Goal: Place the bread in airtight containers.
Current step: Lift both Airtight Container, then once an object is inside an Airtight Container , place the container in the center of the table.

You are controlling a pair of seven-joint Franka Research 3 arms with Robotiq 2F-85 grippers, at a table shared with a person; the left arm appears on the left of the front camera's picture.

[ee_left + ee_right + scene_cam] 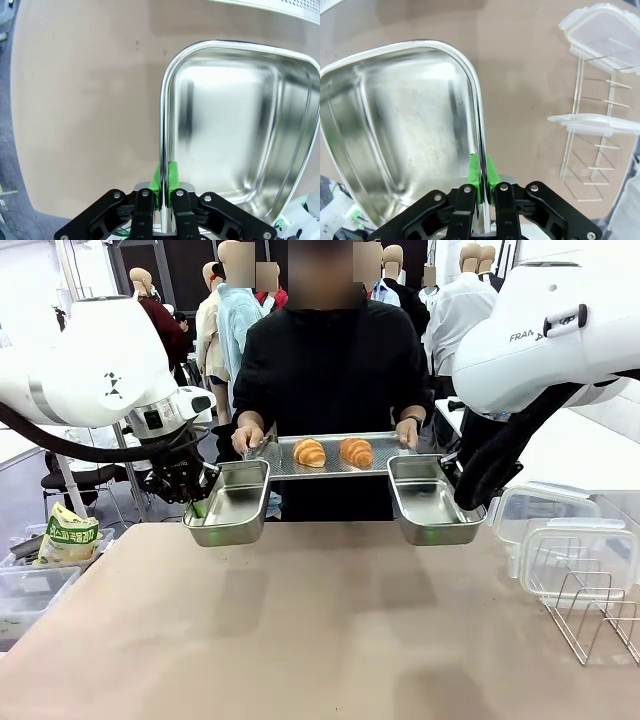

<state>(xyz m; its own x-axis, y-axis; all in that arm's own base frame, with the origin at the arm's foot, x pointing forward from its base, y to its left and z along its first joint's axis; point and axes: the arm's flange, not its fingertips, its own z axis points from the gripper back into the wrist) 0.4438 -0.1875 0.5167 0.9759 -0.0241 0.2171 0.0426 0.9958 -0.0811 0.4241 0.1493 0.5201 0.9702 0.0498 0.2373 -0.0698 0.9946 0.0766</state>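
Two golden croissants, the bread [309, 452] [356, 452], lie on a flat metal tray [380, 466] that a person holds by both ends at the far side. My left gripper [197, 502] [165, 187] is shut on the rim of an empty steel container [230, 506] [235, 125], held above the table. On the other side, my right gripper [456, 502] [482, 187] is shut on the rim of a second empty container [432, 502] [400, 125]. Both containers hang just below the tray's front edge.
Two clear white-rimmed lids [578, 558] [607, 32] rest on a wire rack [590, 612] [590, 145] at the right of the brown table [320, 630]. Clear plastic bins and a green-printed bag [68, 537] sit at the left edge.
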